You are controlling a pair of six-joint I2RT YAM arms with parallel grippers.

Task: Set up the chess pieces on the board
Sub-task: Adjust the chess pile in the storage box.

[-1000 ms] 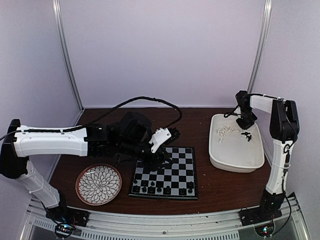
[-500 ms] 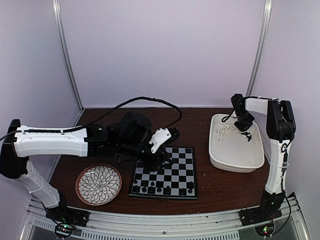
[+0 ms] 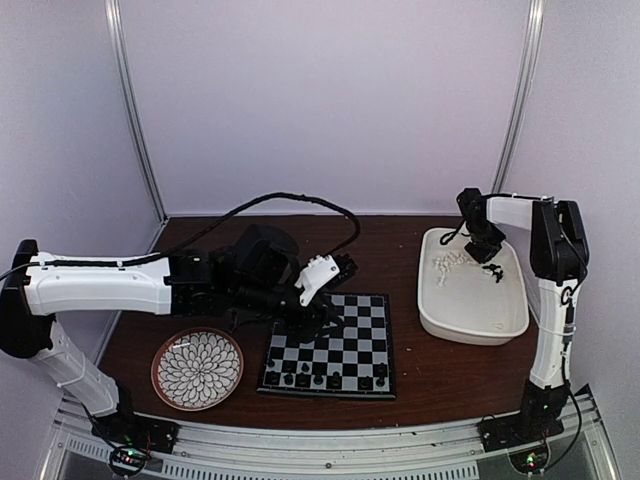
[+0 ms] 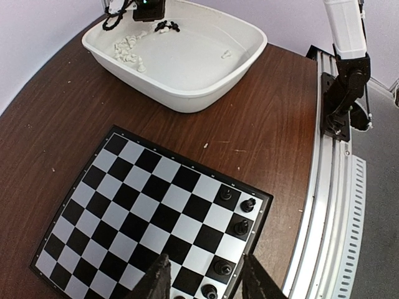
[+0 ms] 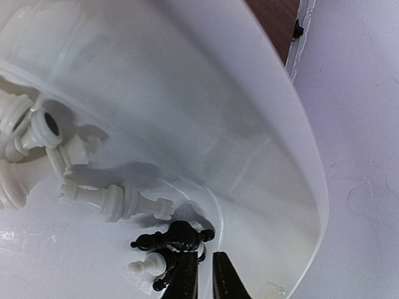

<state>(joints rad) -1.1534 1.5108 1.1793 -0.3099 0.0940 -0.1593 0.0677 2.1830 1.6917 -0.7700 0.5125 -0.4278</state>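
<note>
On the left of the worktop sits the flowery plate (image 3: pixel 197 368). Next to it, my left fingers (image 4: pixel 159 280) hang over the board (image 4: pixel 143 205). They are apart and hold nothing. A few black chess pieces (image 4: pixel 242 227) stand in a row along the near edge of the board.

On the right is the white tub (image 3: pixel 470 322). White pieces (image 5: pixel 106 200) lie in a heap at its far left end. A black piece (image 5: pixel 174 237) lies on its side near them. My right fingers (image 5: pixel 187 277) are down in the tub, right beside that black piece. Its long side runs across my fingers, not along them. The fingers are close together with a thin gap, and I cannot tell if they pinch anything. My right arm is much nearer to this piece, so I think it should pick it up.
</note>
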